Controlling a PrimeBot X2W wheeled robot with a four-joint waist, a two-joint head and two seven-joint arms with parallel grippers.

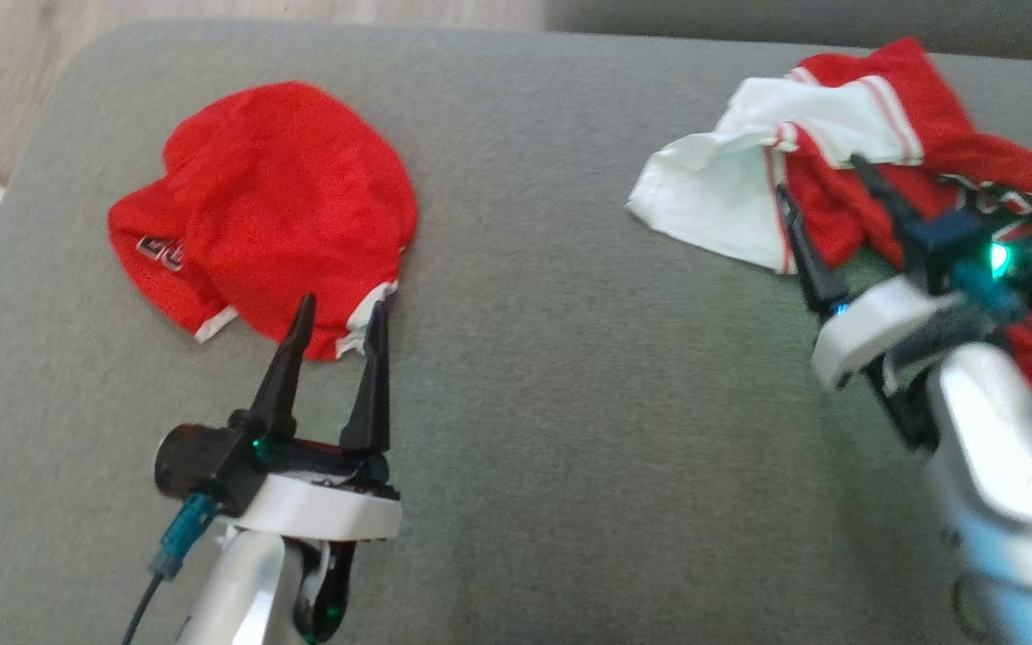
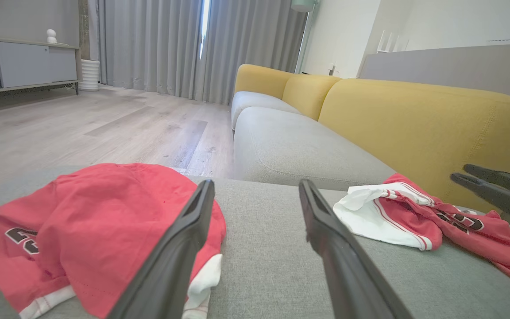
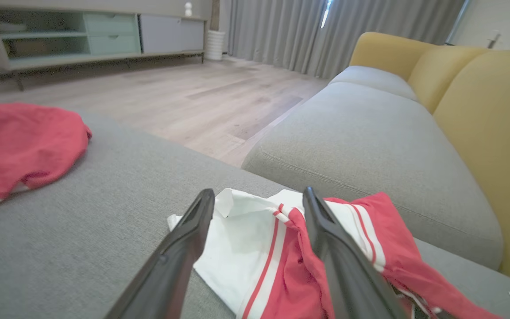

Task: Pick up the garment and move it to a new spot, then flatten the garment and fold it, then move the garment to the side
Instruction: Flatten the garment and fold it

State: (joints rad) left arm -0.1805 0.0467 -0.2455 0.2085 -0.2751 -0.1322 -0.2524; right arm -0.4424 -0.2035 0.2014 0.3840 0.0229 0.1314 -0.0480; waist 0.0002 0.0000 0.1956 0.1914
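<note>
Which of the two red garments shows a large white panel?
The crumpled garment by the right gripper; the left bundle is almost all red.

Head: steeply down onto grey cushion (image 1: pixel 570 403). Wrists: low, close over it, facing yellow-backed sofa (image 2: pixel 414 119), curtains (image 2: pixel 171 44). Shared by all three: cushion, red-and-white garment (image 1: pixel 722 197)

Striped garment (image 1: pixel 722 188): far end cut off at pic's R edge; part hidden behind right arm (image 1: pixel 991 421), itself blurred. Lettering (image 1: pixel 160 253) on red garment (image 1: pixel 274 197): partly folded under, illegible.
</note>
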